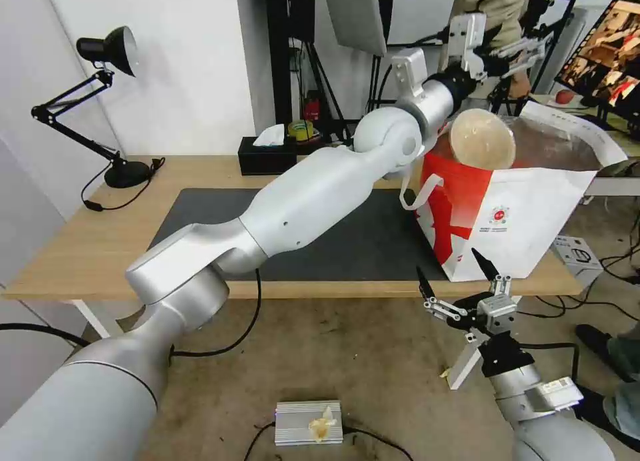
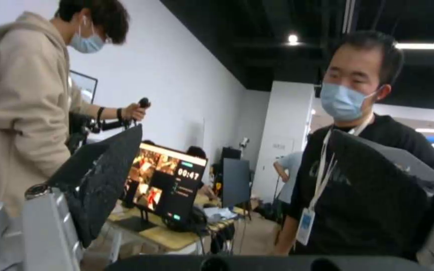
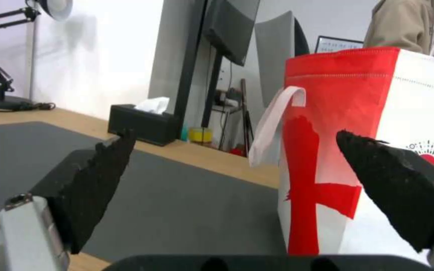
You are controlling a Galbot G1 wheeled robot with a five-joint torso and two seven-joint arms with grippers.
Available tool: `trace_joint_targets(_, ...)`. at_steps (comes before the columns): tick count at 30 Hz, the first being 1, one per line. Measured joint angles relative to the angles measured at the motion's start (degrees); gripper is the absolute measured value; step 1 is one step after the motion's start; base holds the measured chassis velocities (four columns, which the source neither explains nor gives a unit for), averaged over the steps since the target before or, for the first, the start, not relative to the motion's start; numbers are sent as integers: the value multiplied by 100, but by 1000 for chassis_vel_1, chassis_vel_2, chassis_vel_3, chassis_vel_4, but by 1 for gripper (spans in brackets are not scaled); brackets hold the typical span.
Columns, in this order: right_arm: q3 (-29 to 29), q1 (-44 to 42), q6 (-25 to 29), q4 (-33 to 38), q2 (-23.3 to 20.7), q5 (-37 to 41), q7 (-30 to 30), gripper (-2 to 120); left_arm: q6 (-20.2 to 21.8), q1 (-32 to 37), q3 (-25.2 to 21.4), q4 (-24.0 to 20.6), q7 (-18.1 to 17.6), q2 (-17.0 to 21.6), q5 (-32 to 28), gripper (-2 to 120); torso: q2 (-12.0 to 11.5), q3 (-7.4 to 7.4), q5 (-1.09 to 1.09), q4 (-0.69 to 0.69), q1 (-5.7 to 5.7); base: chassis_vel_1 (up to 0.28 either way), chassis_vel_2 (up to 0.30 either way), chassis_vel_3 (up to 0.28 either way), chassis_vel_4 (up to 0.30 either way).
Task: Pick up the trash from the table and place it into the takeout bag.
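The robot's left arm reaches across the table [image 1: 87, 247] and up, its left gripper [image 1: 517, 47] raised above and just behind the open mouth of the takeout bag [image 1: 527, 214]. The wrist view from that arm shows the two black pads [image 2: 106, 177] spread wide apart with nothing between them, so the gripper stands released. Below it and slightly nearer the robot, a shallow beige bowl [image 1: 481, 139] sits tilted on edge in the top of the bag, its hollow facing the camera, leaning at the red side panel's rim. The bag stands upright at the table's right end, partly on the dark grey mat [image 1: 347, 241], its silver lining showing at the top and one white strap handle [image 1: 417, 189] hanging down the red side.

The right gripper [image 1: 457, 274] hovers low at the table's front edge, just in front of the bag's lower corner, fingers pointing up and toward the bag. Its own wrist view shows the black pads [image 3: 94, 177] well apart and empty, with the bag's red panel [image 3: 327, 124] and white strap handle directly ahead between them.

Far behind the left arm, a black tissue box [image 1: 268, 155] rests at the table's back edge, and a black desk lamp [image 1: 110, 54] stands at the left rear corner. On the floor beneath the arm lies a small silver box [image 1: 308, 422].
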Motion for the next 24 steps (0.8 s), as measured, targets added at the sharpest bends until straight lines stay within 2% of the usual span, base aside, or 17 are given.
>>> trace_joint_targets(8, 0, 0, 0, 0, 0, 0, 0, 100, -33, 21, -306, -555, -137, 388, 31, 100, 0, 0, 0, 0, 0, 0, 0, 0, 0)
trace_joint_targets(11, 0, 0, 0, 0, 0, 0, 0, 100, -41, 110, -506, -1012, -242, 724, 55, 100, 0, 0, -1, 1, 0, 0, 0, 0, 0)
trace_joint_targets(12, 0, 0, 0, 0, 0, 0, 0, 100, -41, 110, -506, -1012, -242, 724, 55, 100, 0, 0, -1, 1, 0, 0, 0, 0, 0)
trace_joint_targets(20, 0, 0, 0, 0, 0, 0, 0, 100, -42, 477, -521, -1845, -278, 1376, 206, 100, 0, 0, 0, 1, 0, 0, 0, 0, 0)
trace_joint_targets(24, 0, 0, 0, 0, 0, 0, 0, 100, -20, 670, -487, -2093, -281, 1520, 213, 100, 0, 0, -1, 0, 0, 0, 0, 0, 0)
